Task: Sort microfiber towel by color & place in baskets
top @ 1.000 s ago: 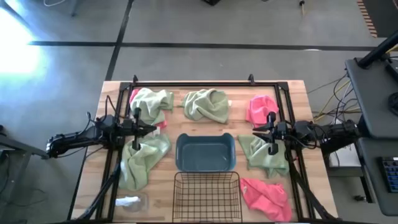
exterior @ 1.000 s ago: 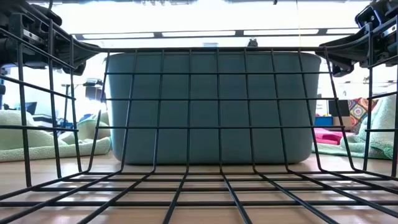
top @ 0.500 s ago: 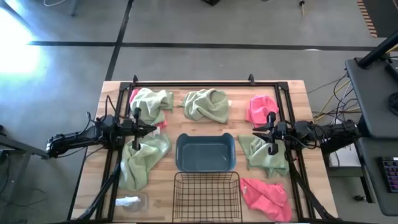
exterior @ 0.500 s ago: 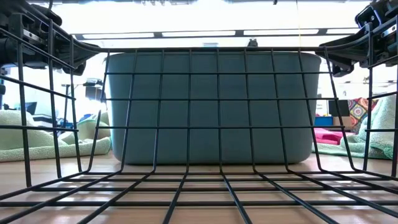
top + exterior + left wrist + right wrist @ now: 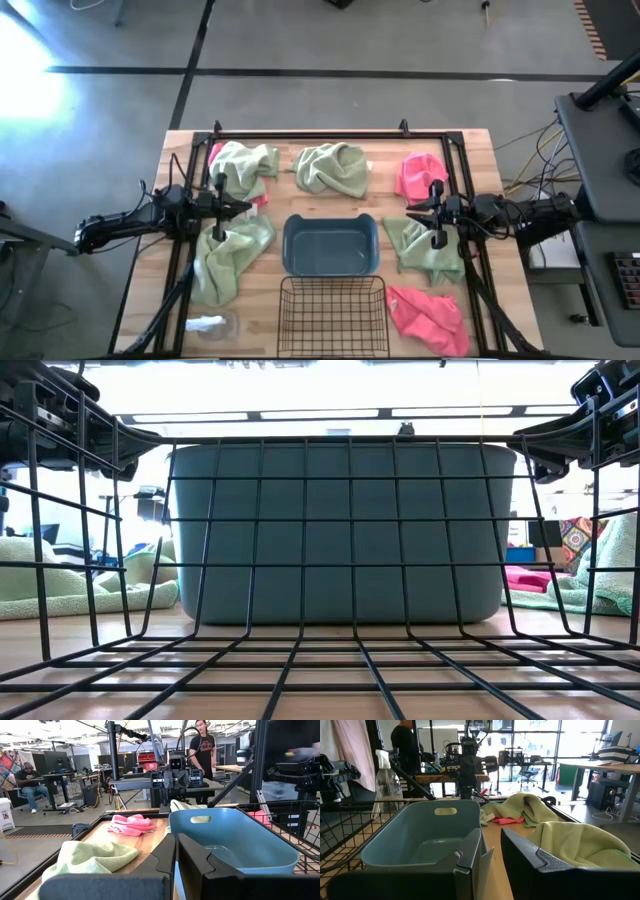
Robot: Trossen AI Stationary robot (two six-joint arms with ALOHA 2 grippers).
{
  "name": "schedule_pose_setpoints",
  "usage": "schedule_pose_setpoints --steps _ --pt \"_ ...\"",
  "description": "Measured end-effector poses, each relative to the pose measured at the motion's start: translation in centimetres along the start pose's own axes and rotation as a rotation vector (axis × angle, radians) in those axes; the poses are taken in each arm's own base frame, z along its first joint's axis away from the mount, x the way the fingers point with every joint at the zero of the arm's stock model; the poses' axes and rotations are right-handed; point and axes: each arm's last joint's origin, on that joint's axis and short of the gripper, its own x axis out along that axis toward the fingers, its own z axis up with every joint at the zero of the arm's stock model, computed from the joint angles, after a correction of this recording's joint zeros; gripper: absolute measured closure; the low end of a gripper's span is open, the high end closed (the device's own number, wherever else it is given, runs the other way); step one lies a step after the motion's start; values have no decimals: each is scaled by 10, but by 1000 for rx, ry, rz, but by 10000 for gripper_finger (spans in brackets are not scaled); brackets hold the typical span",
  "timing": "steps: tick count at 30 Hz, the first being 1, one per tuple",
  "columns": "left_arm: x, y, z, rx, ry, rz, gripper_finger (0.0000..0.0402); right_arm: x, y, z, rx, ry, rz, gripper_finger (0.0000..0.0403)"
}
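Several microfiber towels lie crumpled on the wooden table. Green ones are at the far left, far middle, left and right. Pink ones are at the far right and near right. The blue-grey bin stands at the centre, with the black wire basket just in front of it. My left gripper hovers level and shut over the left green towel. My right gripper hovers level over the right green towel, its fingers open with nothing between them.
A black frame runs round the table's far and side edges. A small white-and-clear object lies at the near left corner. People and desks show in the room beyond the table.
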Motion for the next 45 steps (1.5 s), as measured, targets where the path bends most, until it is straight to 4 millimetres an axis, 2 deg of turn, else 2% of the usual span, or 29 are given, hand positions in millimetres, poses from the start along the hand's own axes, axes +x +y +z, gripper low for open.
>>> schedule_pose_setpoints --steps 31,39,45 --pt "0 0 0 0 0 0 400 0 0 0 0 0 0 335" --pt "0 0 0 0 0 0 400 0 0 1 -305 -12 -3 335" --pt "0 0 0 0 0 0 400 0 0 1 -337 -13 -4 335"
